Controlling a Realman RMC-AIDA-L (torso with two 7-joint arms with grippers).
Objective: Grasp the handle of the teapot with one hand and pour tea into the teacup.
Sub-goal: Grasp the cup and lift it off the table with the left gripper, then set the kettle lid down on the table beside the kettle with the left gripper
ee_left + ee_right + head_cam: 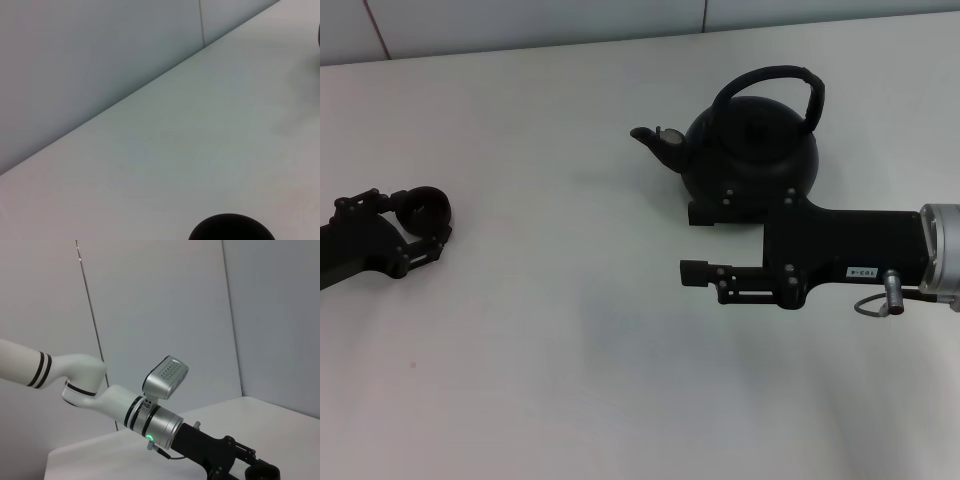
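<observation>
The matte black teapot [750, 150] stands on the white table [570, 350] at the back right, its spout [655, 140] pointing left. Its arched handle [770, 80] stands upright and free. My right gripper [698, 242] lies level in front of the teapot, pointing left, open and empty. One finger sits by the pot's base and the other is nearer me. My left gripper [420, 220] at the far left is shut on the small dark teacup [428, 205], which is low over the table. The cup's rim shows in the left wrist view [231, 229]. The right wrist view shows the cup [262, 472] too.
A grey wall [620, 20] runs along the table's far edge behind the teapot. The right wrist view shows my left arm [100, 395] reaching over the table. White tabletop lies between the teacup and the teapot.
</observation>
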